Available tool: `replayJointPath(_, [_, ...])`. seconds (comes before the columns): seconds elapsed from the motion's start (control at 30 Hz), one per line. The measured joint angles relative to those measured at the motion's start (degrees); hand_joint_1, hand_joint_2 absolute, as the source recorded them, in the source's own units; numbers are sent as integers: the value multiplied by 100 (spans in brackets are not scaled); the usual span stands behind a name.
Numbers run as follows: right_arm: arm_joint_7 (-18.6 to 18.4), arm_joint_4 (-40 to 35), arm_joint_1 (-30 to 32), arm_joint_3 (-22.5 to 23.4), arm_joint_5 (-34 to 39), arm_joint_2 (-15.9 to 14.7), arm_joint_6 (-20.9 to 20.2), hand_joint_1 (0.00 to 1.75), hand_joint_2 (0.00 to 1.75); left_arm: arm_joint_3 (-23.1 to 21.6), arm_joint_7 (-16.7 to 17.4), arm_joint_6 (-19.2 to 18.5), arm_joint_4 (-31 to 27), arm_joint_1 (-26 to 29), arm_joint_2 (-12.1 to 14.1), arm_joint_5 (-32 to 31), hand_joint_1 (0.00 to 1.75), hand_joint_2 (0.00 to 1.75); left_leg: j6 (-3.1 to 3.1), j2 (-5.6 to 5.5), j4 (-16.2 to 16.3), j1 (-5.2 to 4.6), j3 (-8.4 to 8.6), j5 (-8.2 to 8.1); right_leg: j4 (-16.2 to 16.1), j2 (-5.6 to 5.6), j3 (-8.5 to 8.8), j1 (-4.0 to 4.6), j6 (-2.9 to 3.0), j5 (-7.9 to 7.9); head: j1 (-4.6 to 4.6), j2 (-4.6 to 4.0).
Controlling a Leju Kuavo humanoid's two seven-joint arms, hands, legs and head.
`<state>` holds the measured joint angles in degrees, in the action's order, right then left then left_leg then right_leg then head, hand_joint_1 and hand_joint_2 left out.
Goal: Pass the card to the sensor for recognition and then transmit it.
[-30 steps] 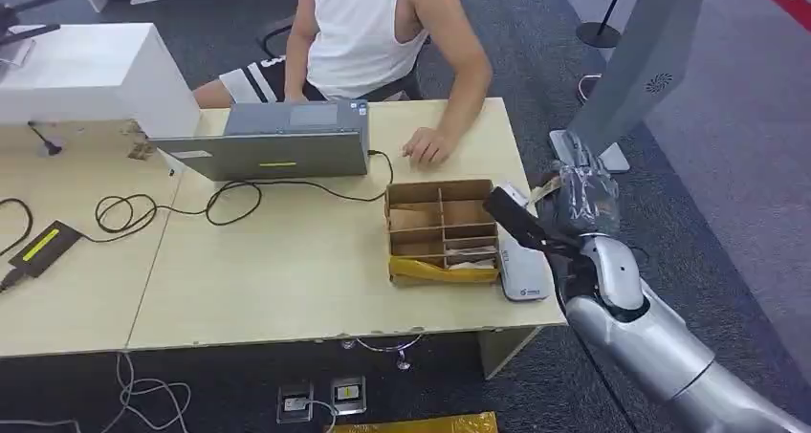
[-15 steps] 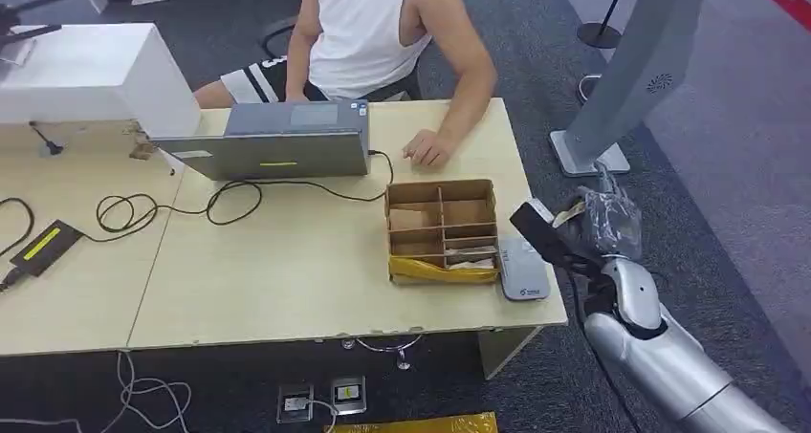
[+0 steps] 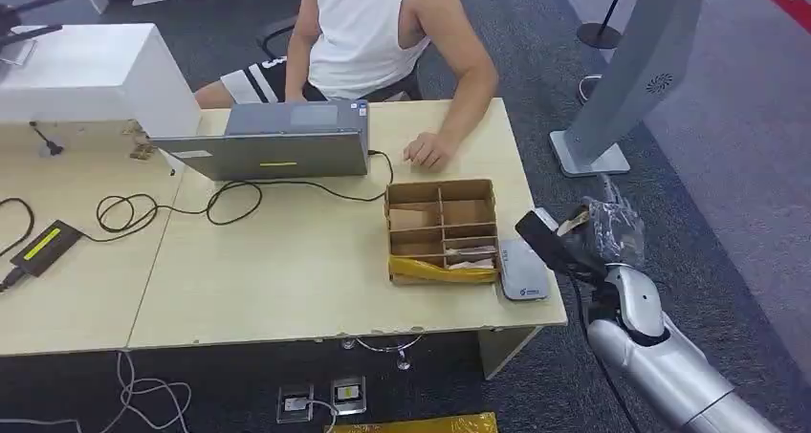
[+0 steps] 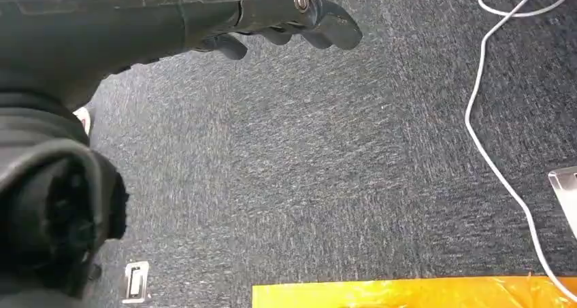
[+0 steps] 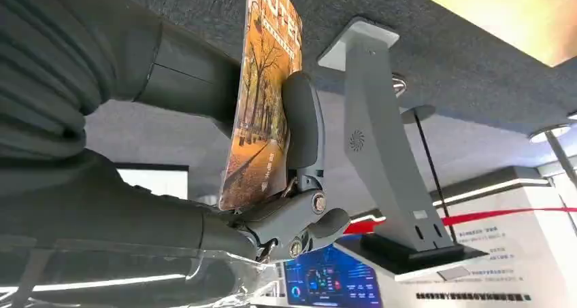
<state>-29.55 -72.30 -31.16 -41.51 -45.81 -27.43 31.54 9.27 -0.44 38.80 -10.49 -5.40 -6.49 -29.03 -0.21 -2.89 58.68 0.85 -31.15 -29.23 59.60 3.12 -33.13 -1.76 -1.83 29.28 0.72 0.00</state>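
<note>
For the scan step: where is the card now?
The card is held in the right hand, off the table's right edge, beside the white sensor.

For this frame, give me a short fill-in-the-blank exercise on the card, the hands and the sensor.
1. The autumn-picture card is held by the robot's ____ hand.
2. The flat grey sensor lies on the table beside the compartmented ____ box.
3. The left hand hangs over the ____ carpet.

Missing words: right; cardboard; grey

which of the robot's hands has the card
The right hand: it grips the orange card between thumb and fingers. The left hand hangs over the carpet holding nothing.
</note>
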Motion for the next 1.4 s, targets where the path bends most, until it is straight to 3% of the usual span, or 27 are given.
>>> replayJointPath(0.1, [153, 72, -5, -22, 41, 24, -277, 175, 175, 0, 0, -11, 0, -11, 0, 9, 0, 0, 0, 0, -1, 0, -2, 0, 0, -1, 1, 0, 0, 0, 2, 0])
replayJointPath(0.4, [383, 671, 20, -149, 221, 352, -428, 175, 175, -120, 9, -46, 0, -66, 0, 11, 0, 0, 0, -2, -1, 1, -2, 0, 0, -2, 0, 1, 0, 0, 2, 0])
replayJointPath(0.77, [428, 1018, 93, -301, 271, 555, -428, 175, 175, -146, 42, -83, 0, -68, 20, 15, 0, 0, 0, -1, -1, 0, -2, 0, 0, -1, 0, 0, 0, 0, 2, 0])
replayJointPath(1.4, [437, 1130, 84, -306, 269, 636, -426, 175, 175, -149, 46, -83, 0, -68, 35, 15, 0, 0, 0, 0, -1, 0, 4, 0, 0, 0, 4, 0, 0, -1, 0, 0])
